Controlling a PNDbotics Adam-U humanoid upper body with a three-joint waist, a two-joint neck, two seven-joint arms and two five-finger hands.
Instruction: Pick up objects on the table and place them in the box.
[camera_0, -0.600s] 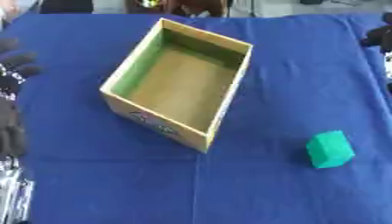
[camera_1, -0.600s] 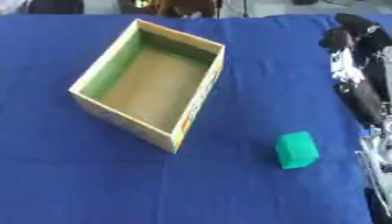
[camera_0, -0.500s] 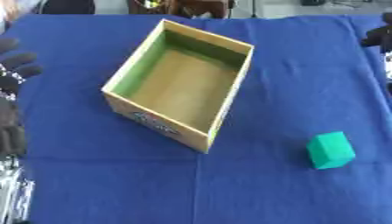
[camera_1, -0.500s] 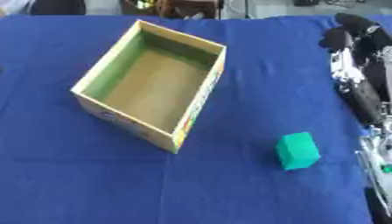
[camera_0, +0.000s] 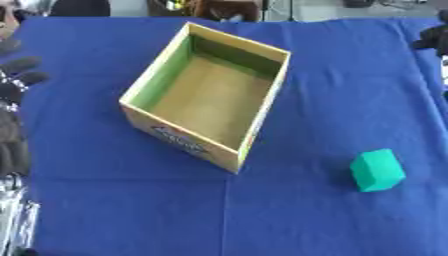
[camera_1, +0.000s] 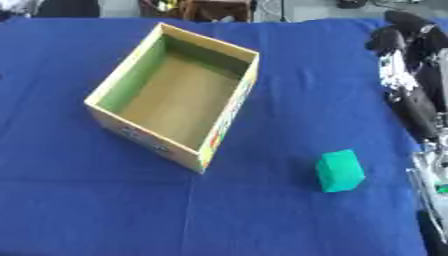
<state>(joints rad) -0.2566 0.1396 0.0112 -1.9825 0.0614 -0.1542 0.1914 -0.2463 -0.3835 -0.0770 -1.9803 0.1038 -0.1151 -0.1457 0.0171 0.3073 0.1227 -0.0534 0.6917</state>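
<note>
An open cardboard box (camera_0: 266, 100) with a green inner wall stands askew in the middle of the blue table, with nothing inside it. A small green block (camera_0: 377, 170) lies on the cloth to the box's lower right, apart from it. My left hand (camera_0: 14, 125) rests at the left edge, fingers straight and pointing right, holding nothing. At the right edge my right hand (camera_1: 409, 75) shows, fingers relaxed and pointing up, well above the block and not touching it.
The blue cloth (camera_0: 131, 215) covers the whole table. Dark objects and furniture (camera_0: 210, 7) stand beyond the far edge. Silver arm parts (camera_1: 430, 185) show at the lower right edge.
Neither hand, the box nor the block has moved; only the view has shifted slightly.
</note>
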